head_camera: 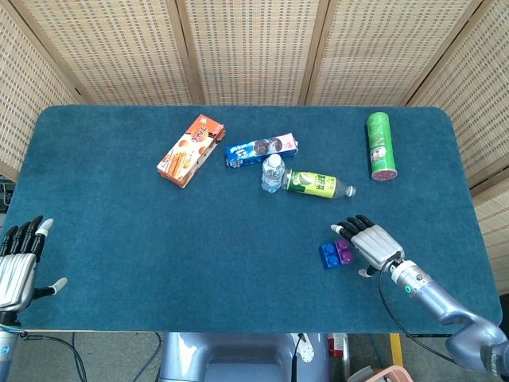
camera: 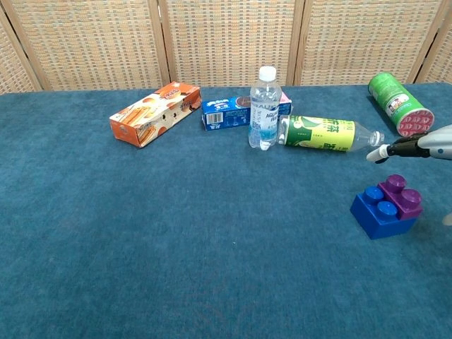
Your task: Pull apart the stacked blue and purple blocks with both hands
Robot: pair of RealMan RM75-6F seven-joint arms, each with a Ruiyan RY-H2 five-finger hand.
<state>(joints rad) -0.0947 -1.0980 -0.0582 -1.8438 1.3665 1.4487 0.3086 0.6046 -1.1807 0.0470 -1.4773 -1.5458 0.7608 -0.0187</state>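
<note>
The joined blue block (head_camera: 328, 255) (camera: 375, 212) and purple block (head_camera: 343, 251) (camera: 401, 196) lie side by side on the blue table at the front right. My right hand (head_camera: 368, 242) (camera: 420, 146) hovers just right of the purple block with its fingers spread and pointing left, holding nothing. In the chest view only its fingertips show at the right edge, above the purple block. My left hand (head_camera: 20, 260) stays at the table's front left corner, fingers apart and empty, far from the blocks.
Behind the blocks lie a green drink bottle (head_camera: 314, 184), an upright water bottle (head_camera: 273, 173), a blue cookie pack (head_camera: 261, 150) and an orange box (head_camera: 189, 150). A green can (head_camera: 380, 146) lies at the back right. Wicker screens stand behind the table (head_camera: 119, 231).
</note>
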